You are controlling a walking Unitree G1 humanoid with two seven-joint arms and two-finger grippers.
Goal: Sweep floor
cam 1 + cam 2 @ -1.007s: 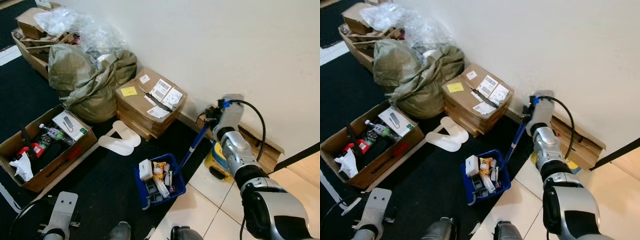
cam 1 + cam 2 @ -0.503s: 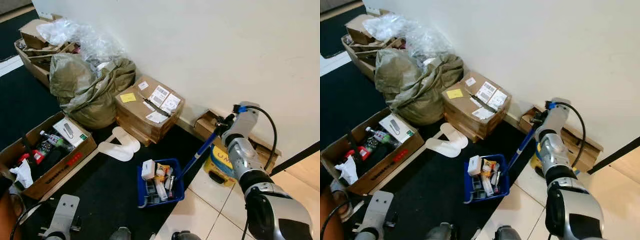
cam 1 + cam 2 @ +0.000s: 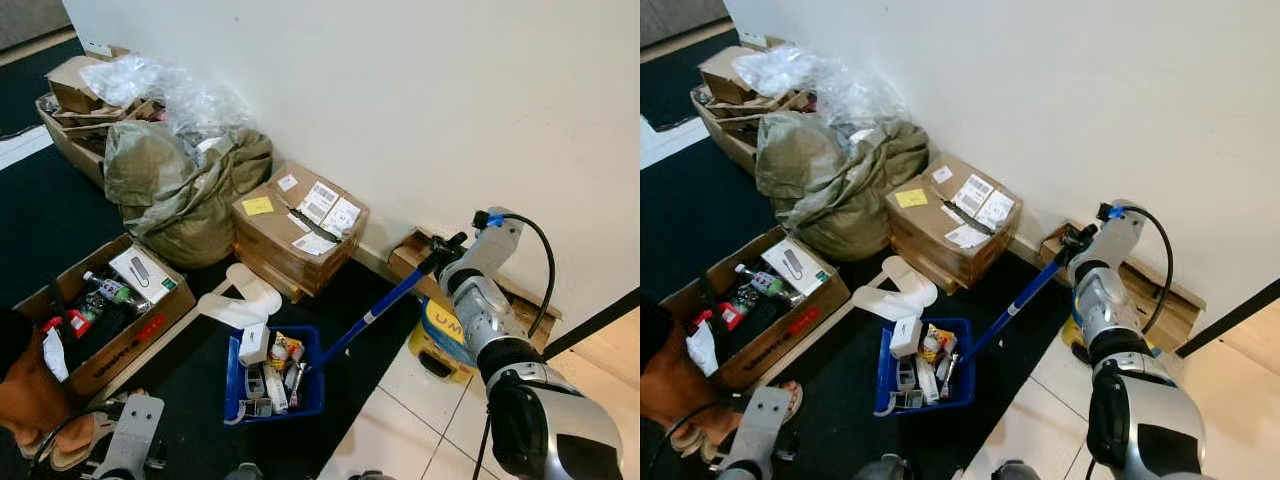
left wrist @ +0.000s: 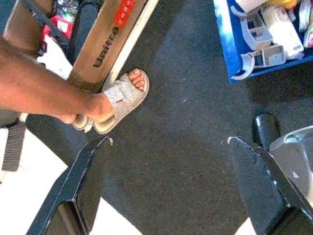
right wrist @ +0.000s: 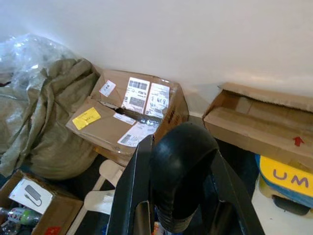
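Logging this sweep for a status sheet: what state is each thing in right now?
Right pincer: shut on the broom handle.
Left pincer: open, holding nothing.
Broom handle: slanted, lower end at the blue bin.
Blue bin: upright, full of small items.
Taped box: closed.
Open box: open, filled.
Sack: slumped against the wall.

A blue handle with a white band and a black end cap is seen above a black carpet. A blue basket, brown cardboard boxes with white labels and one yellow note, an olive-green sack and white slippers are shown.
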